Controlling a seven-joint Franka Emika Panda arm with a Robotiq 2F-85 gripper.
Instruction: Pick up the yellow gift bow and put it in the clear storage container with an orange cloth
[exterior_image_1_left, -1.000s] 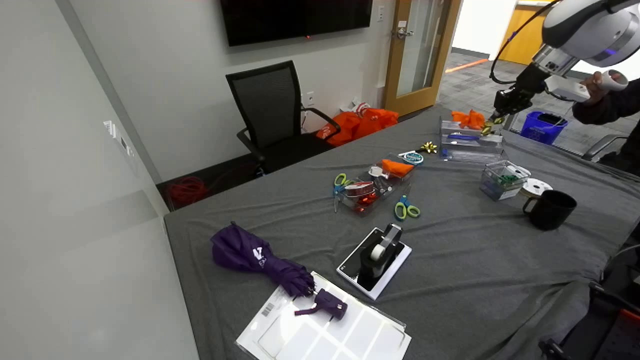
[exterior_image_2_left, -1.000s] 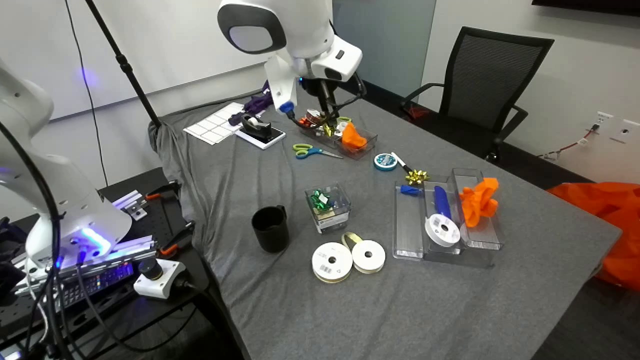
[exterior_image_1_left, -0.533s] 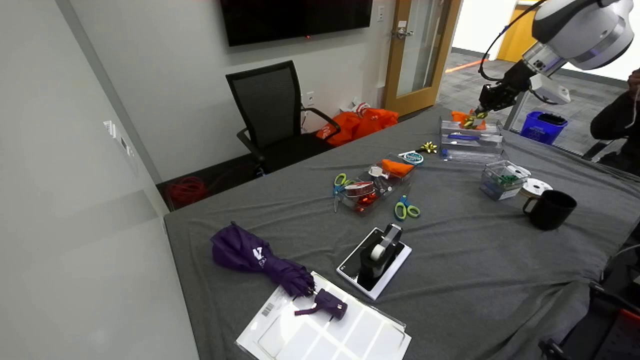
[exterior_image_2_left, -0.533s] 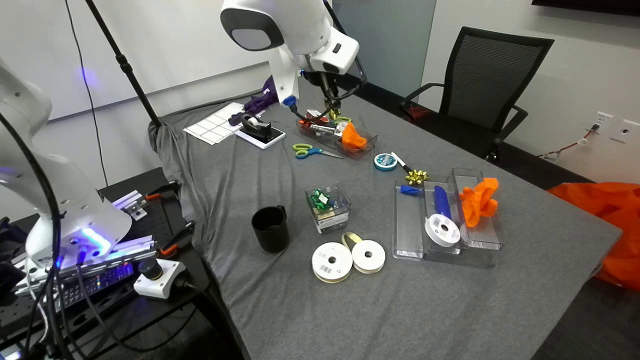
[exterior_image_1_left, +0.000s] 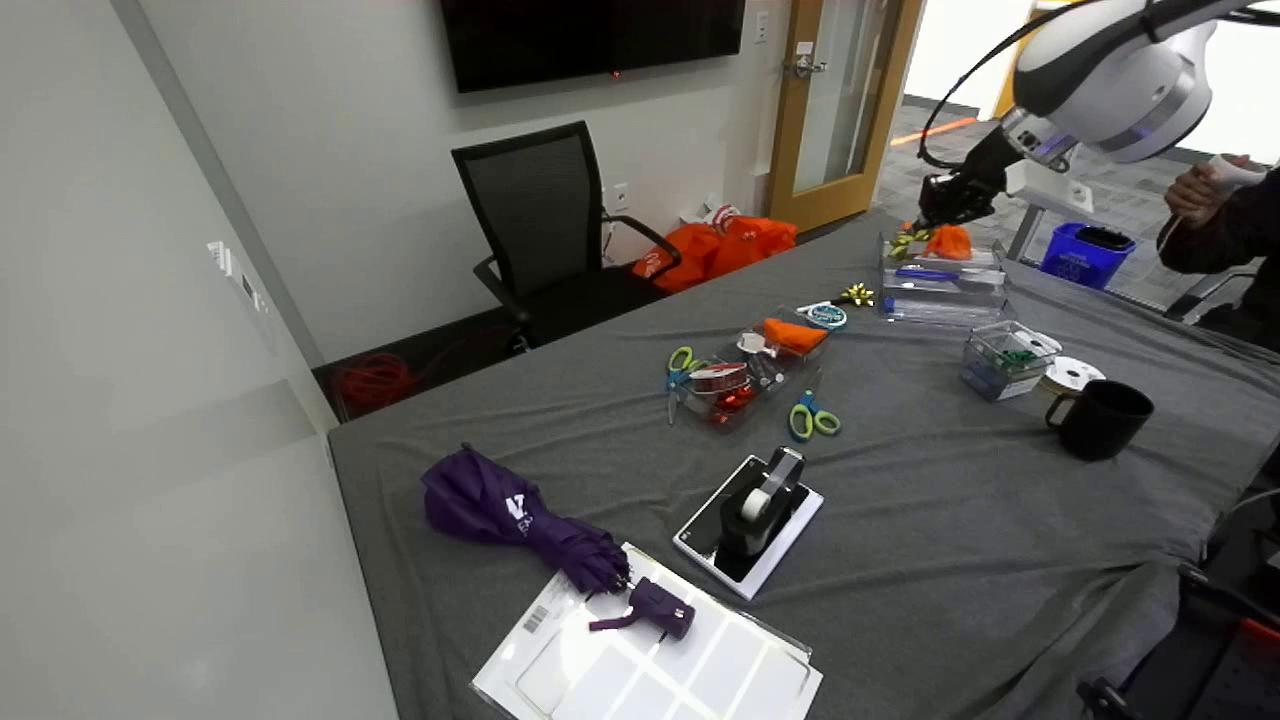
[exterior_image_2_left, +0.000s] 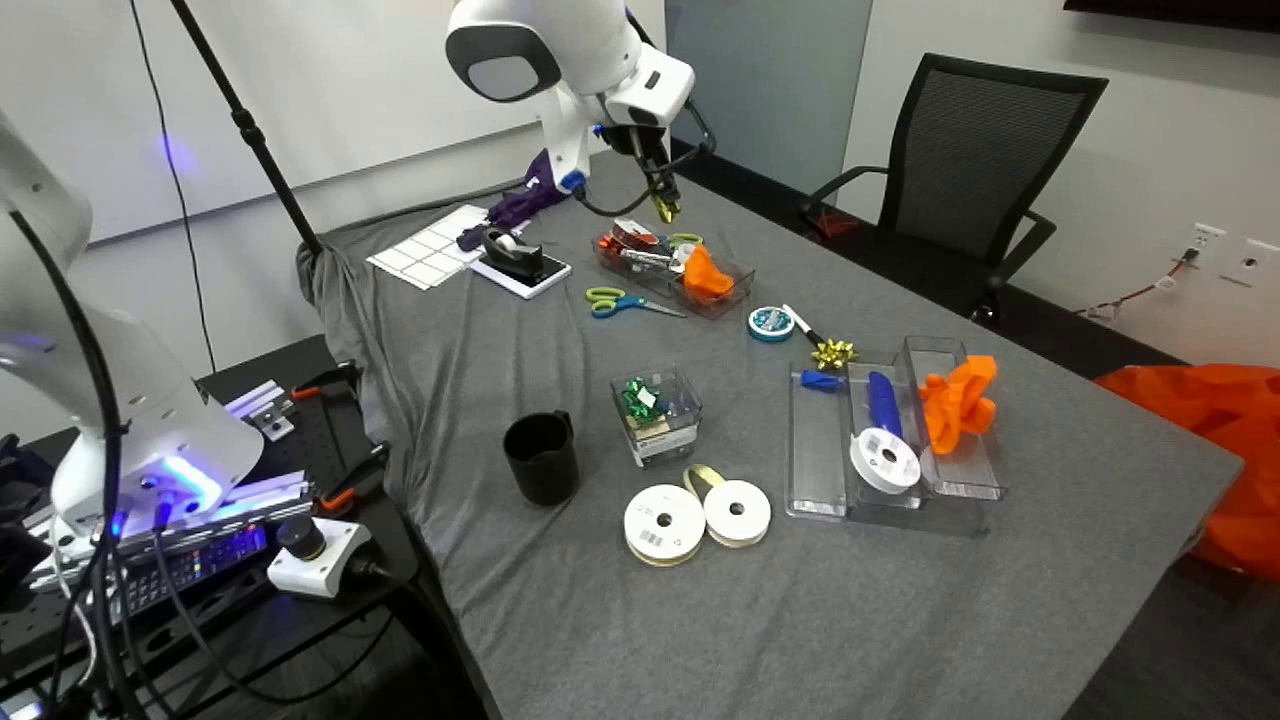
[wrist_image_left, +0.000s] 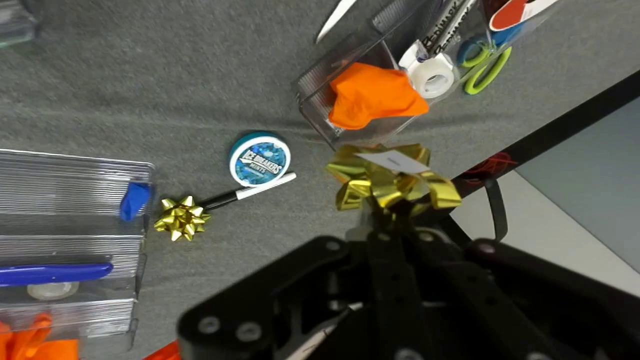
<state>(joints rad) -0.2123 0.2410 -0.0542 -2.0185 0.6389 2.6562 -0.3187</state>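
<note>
One yellow gift bow (wrist_image_left: 387, 185) clamped in my fingers (wrist_image_left: 391, 260)

Close in my wrist view, I hold it above the tabletop (wrist_image_left: 75, 110). In an exterior view, two ribbon spools (exterior_image_2_left: 647, 530) lie near; to their right, a clear tray (exterior_image_2_left: 818, 455) holds an orange cloth (exterior_image_2_left: 955, 405); far off, a clear storage container (exterior_image_2_left: 664, 283) holds another orange cloth (exterior_image_2_left: 705, 275).

1. The arm (exterior_image_2_left: 610, 45) was smooth and white, with dark grey around a pale rounded panel (exterior_image_2_left: 500, 78)
2. Its white base (exterior_image_2_left: 140, 400) shone with a blue-white light (exterior_image_2_left: 193, 483)
3. Black cables (exterior_image_2_left: 113, 465) ran along the outside
4. The gripper (wrist_image_left: 395, 212) was black, its linkage (wrist_image_left: 270, 287) studded with round metal screws (wrist_image_left: 248, 331)
5. Above that were a silvery collar (exterior_image_1_left: 1035, 135) and a white block (exterior_image_2_left: 566, 148) with a blue end (exterior_image_2_left: 573, 182)
</note>
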